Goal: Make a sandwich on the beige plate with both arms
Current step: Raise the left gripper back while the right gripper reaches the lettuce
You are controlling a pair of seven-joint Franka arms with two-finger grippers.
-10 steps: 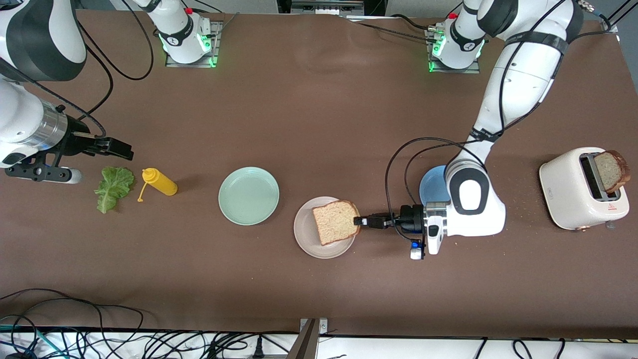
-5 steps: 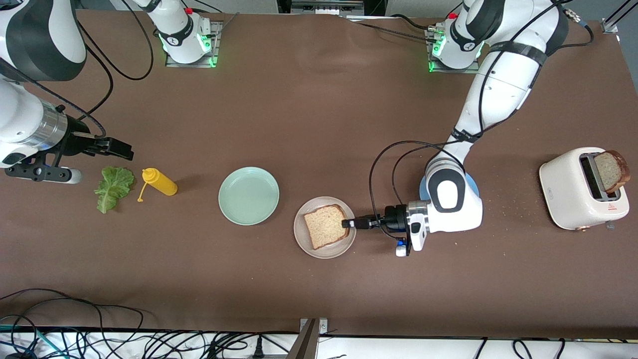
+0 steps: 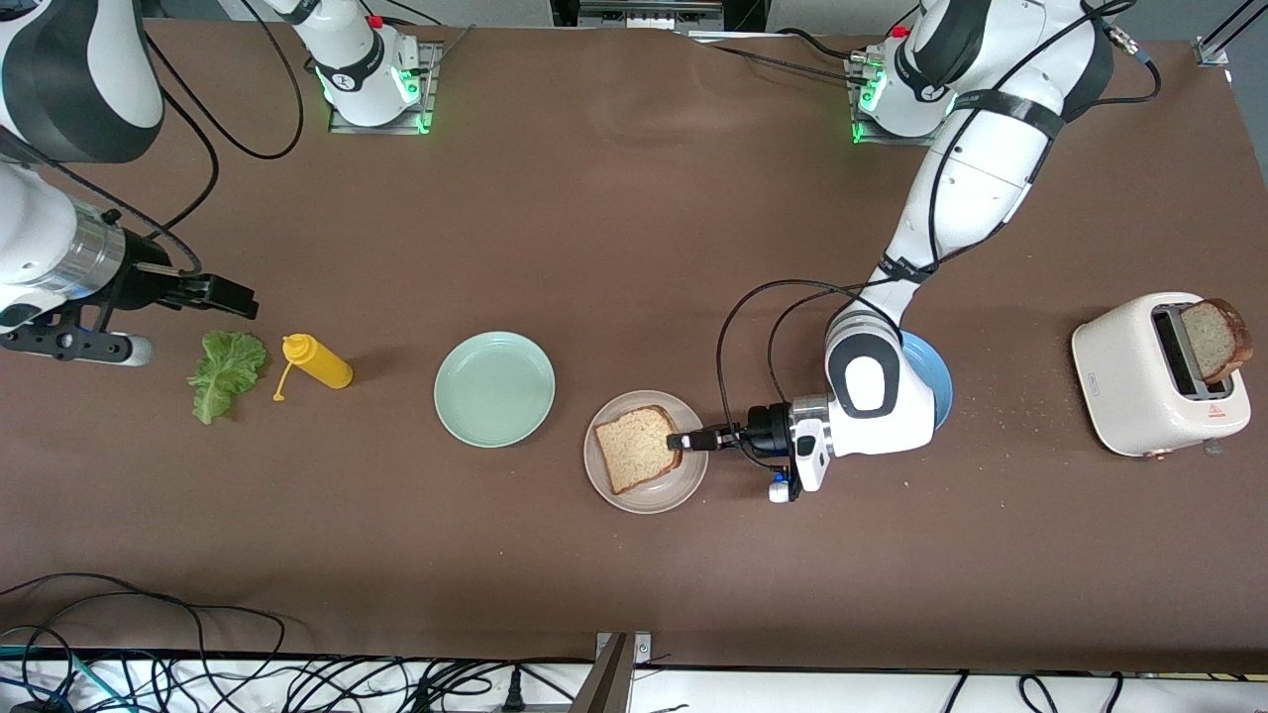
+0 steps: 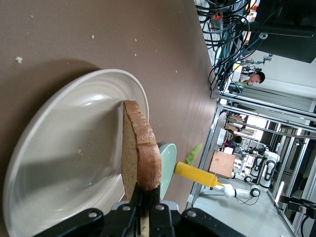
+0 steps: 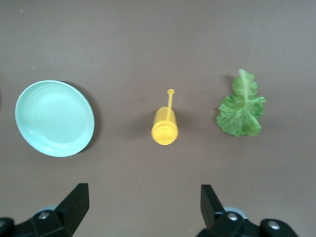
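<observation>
Since a second ago: left arm has drawn in toward the right arm's end of the table, uncovering more of the blue plate (image 3: 937, 381). The bread slice (image 3: 638, 449), earlier overhanging the rim, now sits over the middle of the beige plate (image 3: 602, 480). Left gripper (image 3: 682, 441) reaches in low and level, clamped on the slice's edge (wrist view shows the slice on edge, tilted up off the plate). Right gripper (image 3: 230, 296) waits with fingers spread wide, empty, above the lettuce leaf (image 3: 224, 371) beside the yellow bottle (image 3: 317, 361).
</observation>
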